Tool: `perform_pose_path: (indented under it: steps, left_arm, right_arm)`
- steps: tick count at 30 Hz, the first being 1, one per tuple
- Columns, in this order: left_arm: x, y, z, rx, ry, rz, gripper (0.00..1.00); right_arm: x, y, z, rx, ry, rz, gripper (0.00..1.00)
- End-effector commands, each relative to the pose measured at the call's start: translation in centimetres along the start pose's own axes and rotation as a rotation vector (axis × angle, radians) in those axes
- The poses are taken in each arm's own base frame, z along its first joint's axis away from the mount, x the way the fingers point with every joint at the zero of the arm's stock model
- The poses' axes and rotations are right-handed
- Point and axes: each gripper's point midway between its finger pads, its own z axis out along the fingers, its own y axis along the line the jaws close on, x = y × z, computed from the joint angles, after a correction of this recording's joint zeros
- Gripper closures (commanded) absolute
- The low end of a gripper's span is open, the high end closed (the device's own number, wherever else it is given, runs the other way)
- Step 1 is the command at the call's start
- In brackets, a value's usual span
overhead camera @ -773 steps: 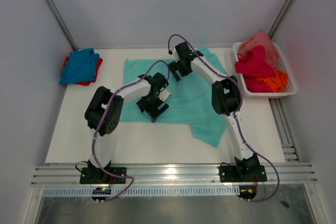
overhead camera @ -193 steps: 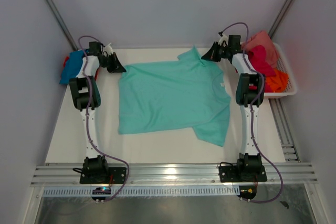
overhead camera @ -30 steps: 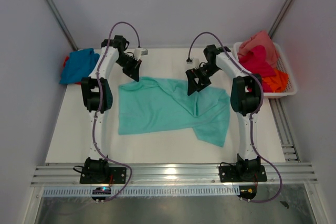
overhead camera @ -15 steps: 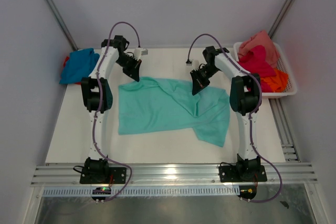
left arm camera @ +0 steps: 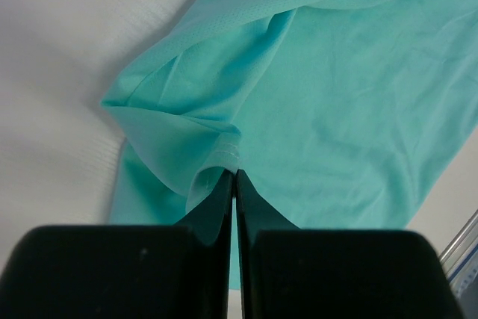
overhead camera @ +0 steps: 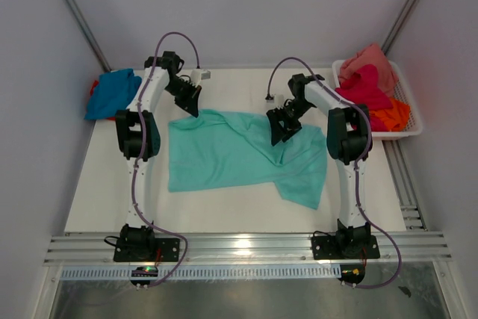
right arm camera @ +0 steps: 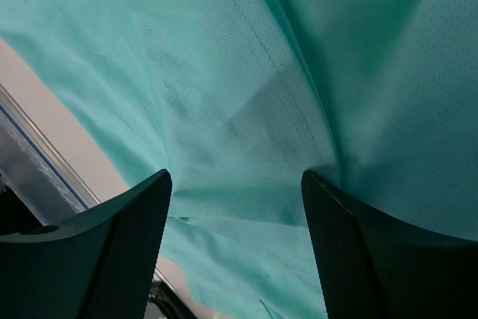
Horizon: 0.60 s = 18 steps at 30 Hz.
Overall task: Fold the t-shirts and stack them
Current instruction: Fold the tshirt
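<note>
The mint-teal t-shirt point(overhead camera: 239, 156) lies on the table, its far edge folded over and rumpled. My left gripper point(overhead camera: 192, 107) is shut on that shirt's far-left hem; in the left wrist view the fingertips point(left arm camera: 234, 175) pinch a lifted fold of the teal cloth point(left arm camera: 336, 95). My right gripper point(overhead camera: 280, 131) hovers over the folded far-right part of the shirt, open. In the right wrist view its gripper point(right arm camera: 237, 184) has wide-apart fingers point(right arm camera: 138, 248) with teal cloth point(right arm camera: 239, 87) below and nothing gripped. A blue t-shirt point(overhead camera: 112, 93) lies on a red one point(overhead camera: 95, 87) at the far left.
A white mesh basket point(overhead camera: 405, 131) at the far right holds salmon pink point(overhead camera: 371, 60), magenta point(overhead camera: 362, 89) and orange point(overhead camera: 392, 116) t-shirts. Grey walls close in the table on three sides. A metal rail point(overhead camera: 246, 248) runs along the near edge by the arm bases.
My right gripper narrowed, then spread its jaws again, and shifted slightly nearer over the shirt's fold. The left gripper has moved and taken hold of the hem.
</note>
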Motion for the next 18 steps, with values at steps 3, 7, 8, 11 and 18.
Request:
perform_pose_path:
  steps: [3,7,8,11,18]
  left_arm:
    - [-0.9,-0.5,-0.5,0.013,-0.037,0.01,1.0]
    - [-0.7,-0.6,-0.4,0.022,-0.032,0.011,1.0]
    - [-0.7,-0.7,-0.4,0.024,-0.032,0.01,1.0]
    - [-0.5,-0.7,-0.3,0.029,-0.028,0.009,1.0]
    - [-0.7,-0.8,-0.4,0.031,-0.035,0.012,1.0]
  right_arm:
    - [-1.3,1.0,-3.1,0.099,-0.07,-0.081,0.23]
    - [-1.9,1.5,-4.7,0.142,-0.103,-0.098,0.21]
    - [-2.0,1.7,-5.2,0.15,-0.114,-0.109,0.21]
    - [-2.2,1.5,-5.7,0.182,-0.12,-0.117,0.21]
    - [-0.9,1.4,-4.6,0.153,-0.073,-0.09,0.21]
